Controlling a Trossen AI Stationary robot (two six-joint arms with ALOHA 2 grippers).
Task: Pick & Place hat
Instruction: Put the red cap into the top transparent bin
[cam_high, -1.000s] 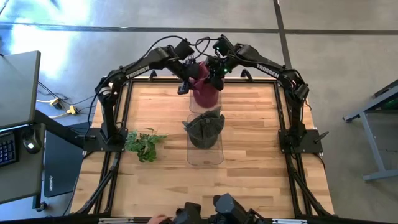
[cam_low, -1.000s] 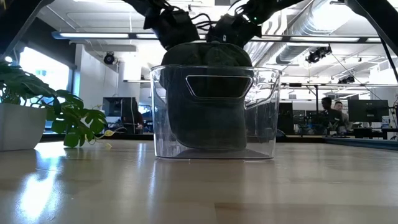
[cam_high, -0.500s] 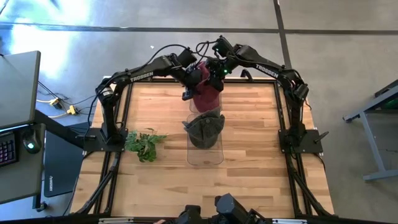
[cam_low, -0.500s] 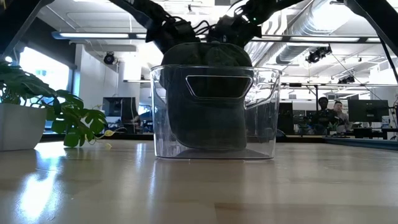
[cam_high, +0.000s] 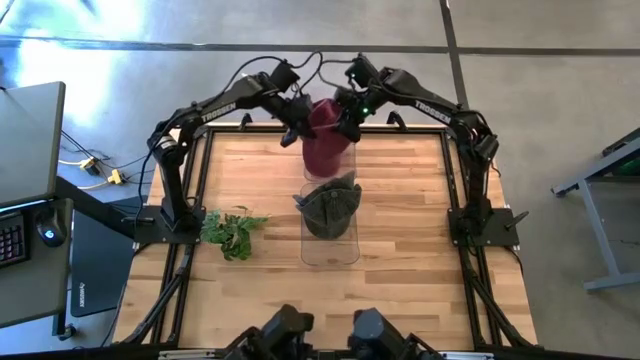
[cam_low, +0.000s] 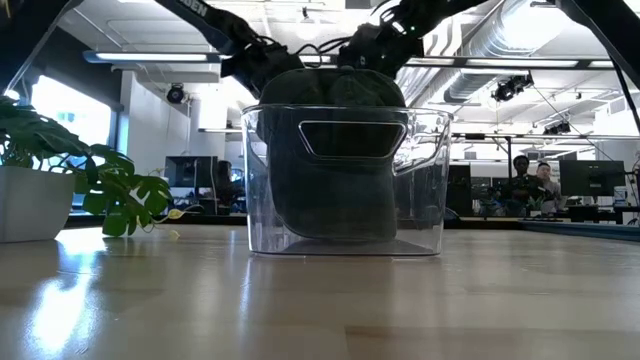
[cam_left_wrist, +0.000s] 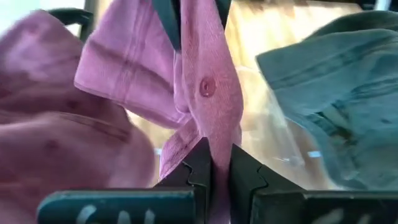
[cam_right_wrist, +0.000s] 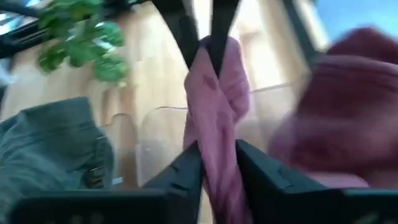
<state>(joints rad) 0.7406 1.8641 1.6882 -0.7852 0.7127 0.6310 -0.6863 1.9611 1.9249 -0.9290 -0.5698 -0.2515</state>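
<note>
Clear bin (cam_high: 330, 245) mid-table holding my dark green hat (cam_high: 328, 208), maroon hat (cam_high: 322, 140) hanging over a second clear bin beyond it, left gripper (cam_left_wrist: 214, 163) clamped on the fabric, right gripper (cam_right_wrist: 217, 163) fingers parting around it, plant (cam_high: 230, 230) beside the bin.

Both arms reaching to the far middle of the table, left gripper (cam_high: 297, 128) pinched tight on cloth, right gripper (cam_high: 345, 125) with fingers a little apart
</note>
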